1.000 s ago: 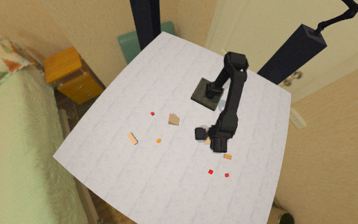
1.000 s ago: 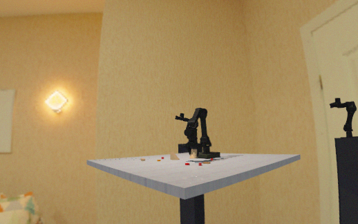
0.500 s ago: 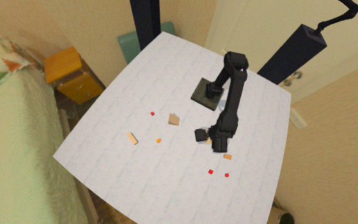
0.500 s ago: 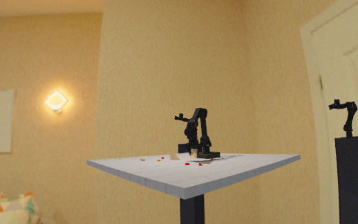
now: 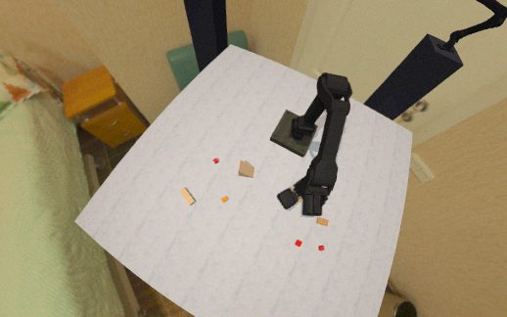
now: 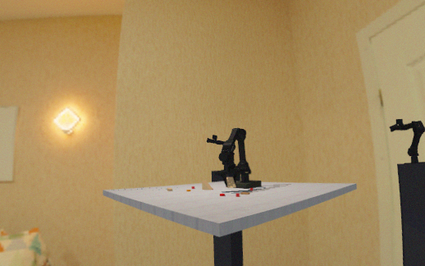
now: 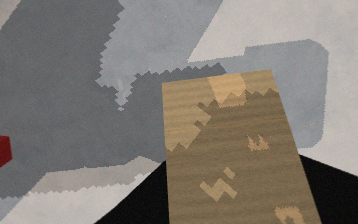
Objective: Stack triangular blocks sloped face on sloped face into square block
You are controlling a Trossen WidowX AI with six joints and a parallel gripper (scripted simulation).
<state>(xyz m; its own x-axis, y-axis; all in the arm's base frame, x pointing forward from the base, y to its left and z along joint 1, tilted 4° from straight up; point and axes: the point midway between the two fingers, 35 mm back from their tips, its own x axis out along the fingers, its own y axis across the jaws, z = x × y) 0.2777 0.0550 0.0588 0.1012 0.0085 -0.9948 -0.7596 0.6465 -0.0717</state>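
One tan triangular block (image 5: 246,168) (image 6: 207,186) stands on the table left of the arm, its sloped side showing in the exterior view. The other wooden block (image 6: 230,182) (image 7: 225,165) is between the fingers of my gripper (image 7: 224,163), a black finger on each side. My gripper is shut on it. In the exterior view it looks a little above the table top. In the top view the hand hides most of it, and its sloped face cannot be made out clearly.
On the table (image 5: 161,161) lie a long tan block (image 5: 187,196), a small orange block (image 5: 224,199), a flat orange-brown block (image 5: 322,222) near the hand, and several red cubes, one left (image 5: 215,160) and two in front (image 5: 299,243) (image 5: 321,248).
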